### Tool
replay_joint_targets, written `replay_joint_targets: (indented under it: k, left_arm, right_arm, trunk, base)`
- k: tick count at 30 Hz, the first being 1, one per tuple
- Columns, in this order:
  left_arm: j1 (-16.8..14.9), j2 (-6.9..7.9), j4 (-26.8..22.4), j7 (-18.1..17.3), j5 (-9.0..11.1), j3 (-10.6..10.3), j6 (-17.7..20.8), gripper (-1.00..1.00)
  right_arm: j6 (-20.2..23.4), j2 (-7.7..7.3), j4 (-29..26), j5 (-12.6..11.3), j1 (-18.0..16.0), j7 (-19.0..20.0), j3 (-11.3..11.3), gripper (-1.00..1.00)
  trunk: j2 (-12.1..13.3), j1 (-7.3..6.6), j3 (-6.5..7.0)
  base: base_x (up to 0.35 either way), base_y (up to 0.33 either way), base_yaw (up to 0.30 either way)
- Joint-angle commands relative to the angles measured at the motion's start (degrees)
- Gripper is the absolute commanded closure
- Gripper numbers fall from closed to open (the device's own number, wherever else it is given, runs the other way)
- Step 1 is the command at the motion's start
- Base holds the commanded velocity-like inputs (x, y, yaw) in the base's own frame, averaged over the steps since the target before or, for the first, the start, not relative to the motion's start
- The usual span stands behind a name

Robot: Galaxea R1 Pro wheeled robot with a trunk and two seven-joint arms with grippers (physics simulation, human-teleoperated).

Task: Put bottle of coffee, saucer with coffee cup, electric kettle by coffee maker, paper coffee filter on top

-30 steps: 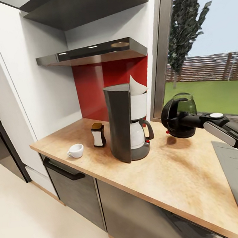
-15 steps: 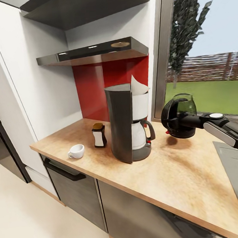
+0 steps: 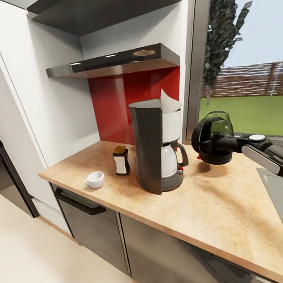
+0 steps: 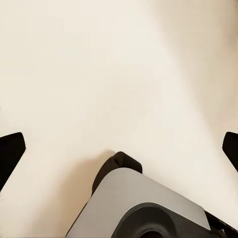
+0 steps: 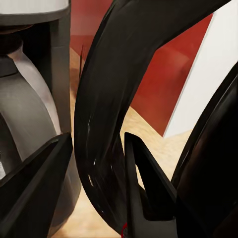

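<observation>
Right wrist view showed the right gripper (image 5: 94, 163) clenched on the curved black handle of the black electric kettle with a glass top (image 5: 114, 99), one finger (image 5: 34, 183) on each side of it. In the head view that kettle (image 3: 212, 138) hung above the wooden countertop (image 3: 214, 204), near its back edge by the window, just beside the tall dark grey coffee maker with a white carafe (image 3: 158, 145). A white paper coffee filter (image 3: 169, 102) stood on top of the coffee maker. A small brown-capped bottle of coffee (image 3: 121, 160) stood on the coffee maker's other side, and a white coffee cup (image 3: 94, 179) sat near the countertop's front left corner. In the left wrist view the left gripper's fingers (image 4: 11, 153) were spread wide, holding nothing, over the pale cream floor (image 4: 119, 74). Compared with a second ago, the whole head view had shifted slightly; the kettle kept its place in the grip.
</observation>
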Motion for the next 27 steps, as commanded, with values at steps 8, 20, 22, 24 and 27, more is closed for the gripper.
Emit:
replay_joint_targets:
  k: [8,20,22,24,27]
  left_arm:
    - [0.0,0.01,0.1,-0.3,-0.2,0.5,-0.1,-1.00]
    - [-0.1,0.01,0.1,-0.4,-0.2,0.5,-0.1,-1.00]
    - [-0.1,0.01,0.1,-0.4,-0.2,0.5,-0.1,-1.00]
    - [0.0,0.01,0.1,-0.4,-0.2,0.5,-0.1,-1.00]
    - [-0.1,0.01,0.1,-0.4,-0.2,0.5,-0.1,-1.00]
  right_arm:
    - [0.2,-0.07,0.0,-0.8,-0.1,-0.1,0.2,1.00]
    - [0.2,-0.06,0.0,-0.7,0.0,-0.1,0.1,1.00]
    - [0.2,-0.08,0.0,-0.7,0.0,-0.1,0.2,1.00]
    - [0.2,-0.09,0.0,-0.7,0.0,-0.1,0.1,1.00]
    - [0.2,-0.07,0.0,-0.7,0.0,-0.1,0.1,1.00]
  trunk:
    - [0.0,0.00,-0.06]
    - [0.0,0.00,-0.06]
    - [0.0,0.00,-0.06]
    - [0.0,0.00,-0.06]
    - [-0.8,0.44,-0.42]
  base:
    - [0.000,0.041,0.000]
    - [0.000,0.007,0.000]
    - [0.000,0.000,0.000]
    - [0.000,0.000,0.000]
    - [0.000,0.000,0.000]
